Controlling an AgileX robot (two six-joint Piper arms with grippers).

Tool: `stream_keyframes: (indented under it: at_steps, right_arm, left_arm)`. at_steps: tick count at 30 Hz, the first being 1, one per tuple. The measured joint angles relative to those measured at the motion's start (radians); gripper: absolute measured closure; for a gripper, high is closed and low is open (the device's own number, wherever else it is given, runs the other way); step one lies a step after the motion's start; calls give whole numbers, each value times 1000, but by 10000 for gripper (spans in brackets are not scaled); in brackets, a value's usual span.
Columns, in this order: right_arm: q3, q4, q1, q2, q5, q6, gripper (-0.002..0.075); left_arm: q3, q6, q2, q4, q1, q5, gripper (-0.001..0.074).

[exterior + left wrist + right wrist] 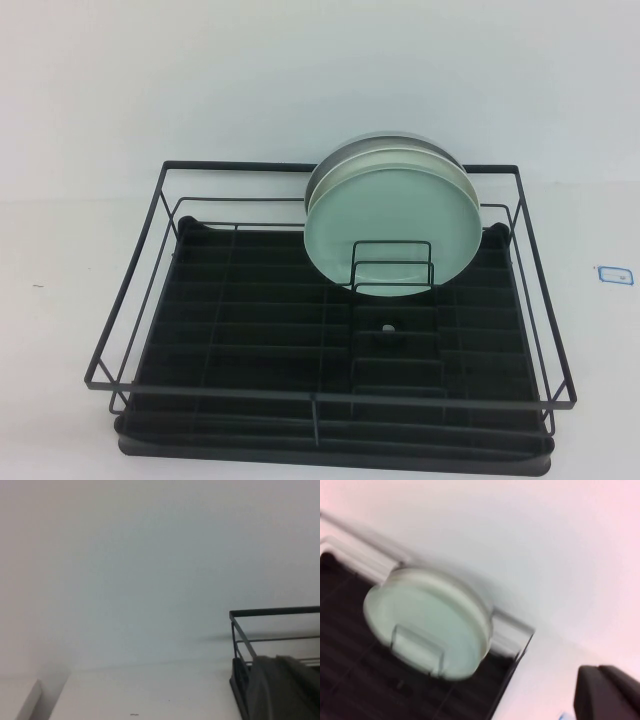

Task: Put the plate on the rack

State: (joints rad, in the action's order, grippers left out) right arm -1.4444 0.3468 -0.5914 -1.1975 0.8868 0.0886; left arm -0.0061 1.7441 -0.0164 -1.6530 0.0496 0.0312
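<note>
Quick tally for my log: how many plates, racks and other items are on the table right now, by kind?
Round pale mint-green glossy plate, upright in rack: 1
Whiter greyish plates stacked behind it: at least 2
Large rectangular black wire dish rack: 1
Small blue-edged white tag on table: 1
Total: at least 5
A fingertip of each gripper shows.

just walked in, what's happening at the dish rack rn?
Nothing is being held right now. The mint-green plate stands on edge in the rack, toward the back, propped by the upright wire dividers, with more plates stacked behind it. Neither arm shows in the high view. Part of the left gripper shows beside a rack corner; part of the right gripper is off to the side of the rack, away from the plates.
</note>
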Motion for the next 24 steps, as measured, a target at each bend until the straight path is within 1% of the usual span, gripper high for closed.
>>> stream_keyframes:
  at_steps: [2,4,7,9,11,13,17,19,20,21,23,24]
  right_arm:
    - [128,-28,0,84,-35,6,707]
    - [257,-73,0,169,-86,8,707]
    - [429,-125,0,289,-173,8,707]
    - [525,-141,0,365,-225,8,707]
    - [612,-153,0,442,-263,11,707]
    - [677,-188,0,505,-285,18,707]
    - [760,-280,0,572,-295,32,707]
    - [796,-291,0,579,-299,30,707]
    - [809,-274,0,579,-299,12,707]
    - [817,-241,0,579,-295,-8,707]
    - [819,-201,0,579,-249,-30,707]
    - [819,-185,0,581,-216,-34,707]
  left_arm:
    - [0,-68,0,172,0,12,734]
    - [0,-186,0,336,0,12,734]
    - [0,-517,0,665,0,12,734]
    - [0,-800,0,917,0,19,734]
    - [0,-987,0,1095,0,39,734]
    - [0,-1056,0,1148,0,67,734]
    - [0,-1058,0,1146,0,86,734]
    - [17,-1110,0,1218,0,75,734]
    - [31,-1197,0,1317,0,72,734]
    - [41,-1320,0,1443,0,74,734]
    - [41,-1568,0,1641,0,133,734]
    - [41,-1649,0,1690,0,140,734]
